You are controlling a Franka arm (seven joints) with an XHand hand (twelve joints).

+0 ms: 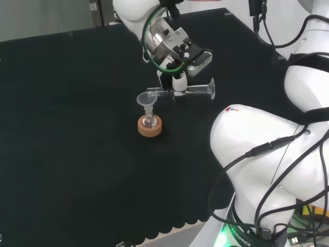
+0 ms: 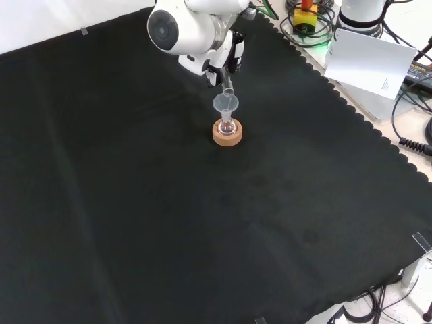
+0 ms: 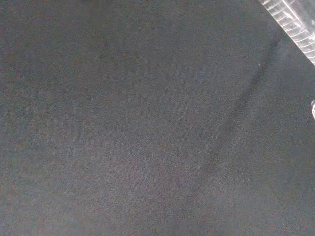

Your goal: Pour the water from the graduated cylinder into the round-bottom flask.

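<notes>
Black cloth covers the surface [image 2: 135, 202]; near its far edge the hand [image 1: 177, 82] grips a level graduated cylinder [image 1: 198, 90] over the funnelled round-bottom flask [image 1: 149, 122]

"ROBOTICS" can be read on the robot arm's base; the graduated cylinder [image 3: 290, 22] shows only printed scale lines.
</notes>
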